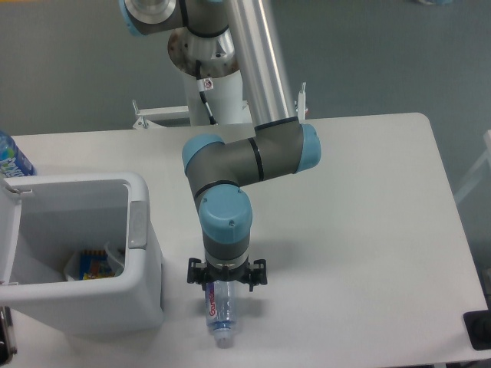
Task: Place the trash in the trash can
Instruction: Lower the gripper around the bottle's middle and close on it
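The trash in view is a long clear plastic bottle (pixel 219 310) with a red-lettered label. It lies on the white table, its cap toward the front edge. My gripper (pixel 226 282) hangs straight above the bottle's upper half and hides it. The fingers show on either side of the wrist, so the jaws stand wide open. The trash can (pixel 142 284), a large white bin with a grey tab (pixel 138 223), stands just left of the bottle. A whitish packet with coloured print (pixel 93 264) lies at the bottom of the bin.
A blue-labelled bottle (pixel 11 158) stands at the table's far left edge behind the bin. The arm's white base post (pixel 215 92) rises at the back centre. A black object (pixel 479 330) sits at the front right corner.
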